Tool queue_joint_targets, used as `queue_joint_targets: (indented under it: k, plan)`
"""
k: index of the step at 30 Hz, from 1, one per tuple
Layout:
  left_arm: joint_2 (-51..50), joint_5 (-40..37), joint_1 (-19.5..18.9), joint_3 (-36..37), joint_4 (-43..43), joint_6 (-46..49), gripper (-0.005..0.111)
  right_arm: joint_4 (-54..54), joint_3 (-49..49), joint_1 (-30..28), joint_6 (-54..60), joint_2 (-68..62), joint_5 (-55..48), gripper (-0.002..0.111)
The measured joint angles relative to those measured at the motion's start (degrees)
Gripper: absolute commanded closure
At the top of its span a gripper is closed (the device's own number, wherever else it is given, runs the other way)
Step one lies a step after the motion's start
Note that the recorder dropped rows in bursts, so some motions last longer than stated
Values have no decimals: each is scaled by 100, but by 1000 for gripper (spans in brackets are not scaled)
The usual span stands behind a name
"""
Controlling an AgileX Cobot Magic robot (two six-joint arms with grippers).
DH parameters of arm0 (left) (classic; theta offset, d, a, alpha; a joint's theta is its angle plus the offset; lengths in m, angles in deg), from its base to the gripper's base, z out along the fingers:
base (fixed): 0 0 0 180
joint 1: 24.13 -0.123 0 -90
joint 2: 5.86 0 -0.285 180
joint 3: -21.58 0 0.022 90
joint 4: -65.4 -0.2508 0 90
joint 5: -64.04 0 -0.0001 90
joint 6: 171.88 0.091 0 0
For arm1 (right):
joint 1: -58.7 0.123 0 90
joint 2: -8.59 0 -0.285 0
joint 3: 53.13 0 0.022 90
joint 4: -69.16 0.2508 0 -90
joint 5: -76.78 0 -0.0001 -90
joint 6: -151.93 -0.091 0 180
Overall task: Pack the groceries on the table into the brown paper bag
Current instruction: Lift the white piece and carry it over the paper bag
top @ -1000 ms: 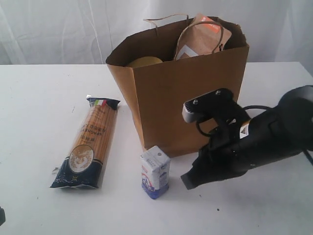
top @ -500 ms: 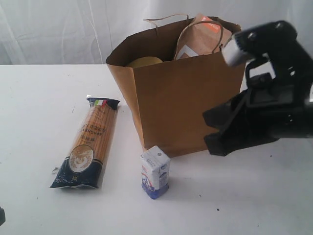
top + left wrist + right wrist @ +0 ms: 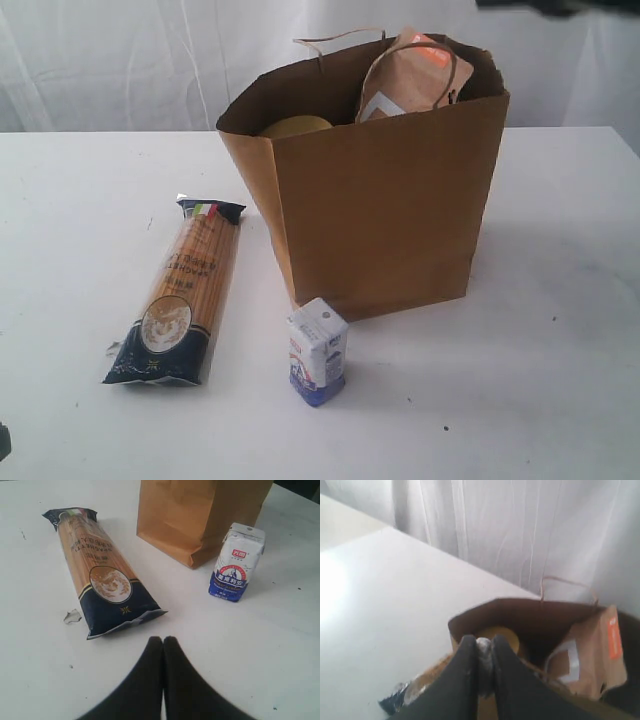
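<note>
While standing upright at mid-table, brown paper bag (image 3: 380, 220): mouth open, twisted loop handle (image 3: 335, 38) raised at the far rim, base flat on the white table (image 3: 80, 180).
Inside the bag: brown orange-labelled pouch (image 3: 415, 80) leaning at the right side, top poking above the rim; yellow-lidded jar (image 3: 295, 126) lower down at the left side, only the lid showing.
Long spaghetti packet (image 3: 180, 295): flat on the table left of the bag and apart from it, laid lengthwise from near to far, one dark-blue end at each tip.
Small blue-white carton (image 3: 318, 350): upright on the table just in front of the bag's near left corner, right of the packet's near end.
Left gripper (image 3: 163, 642): over the near part of the table, pointed between packet and carton; fingers (image 3: 147, 675) pressed together, nothing between them.
Right gripper (image 3: 482, 641): high on the near side of the bag, not yet over its open mouth, only a dark sliver of the arm at the exterior view's top edge; fingers (image 3: 462, 670) nearly together, pinching a small white lump (image 3: 483, 647); too blurred to tell more of it.
Backdrop: white curtain (image 3: 120, 60) behind the table.
</note>
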Motion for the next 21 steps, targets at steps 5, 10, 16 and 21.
queue_joint_targets:
  k: [5, 10, 16, 21]
  plan:
    - [0, 0, 0, 0, 0, 0, 107, -10, 695, 0, 85, -330, 12, 108]
    - [0, 0, 0, 0, 0, 0, 107, -88, 1107, 0, 106, -930, -18, 108]
    - [0, 0, 0, 0, 0, 0, 107, -194, 1483, 0, 120, -1707, -114, 108]
    - [0, 0, 0, 0, 0, 0, 107, -375, 1937, 0, 120, -2384, -372, 108]
